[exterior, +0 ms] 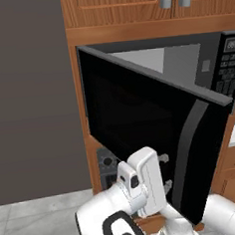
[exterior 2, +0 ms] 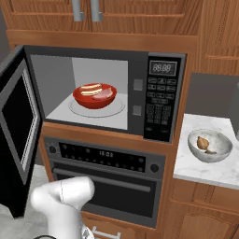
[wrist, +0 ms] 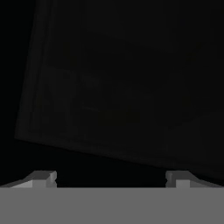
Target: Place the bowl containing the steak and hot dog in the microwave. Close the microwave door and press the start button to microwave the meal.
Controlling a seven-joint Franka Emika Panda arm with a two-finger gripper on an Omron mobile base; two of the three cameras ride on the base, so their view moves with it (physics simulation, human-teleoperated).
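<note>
From the left base view, the open microwave door [exterior: 155, 131] hides most of the microwave [exterior: 220, 66]; the gripper [exterior: 166, 171] points at its black face. Right base view: the bowl [exterior 2: 94, 95] with steak [exterior 2: 103, 95] and hot dog [exterior 2: 90, 88] sits on the turntable. Hand view: fingertips [wrist: 43, 178] stand wide apart, holding nothing, before dim dark glass.

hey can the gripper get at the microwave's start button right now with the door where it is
Probably not yet. The gripper sits low against the outer face of the microwave door, which stands open between it and the keypad panel. It would likely have to swing the door shut or go around it first.
</note>
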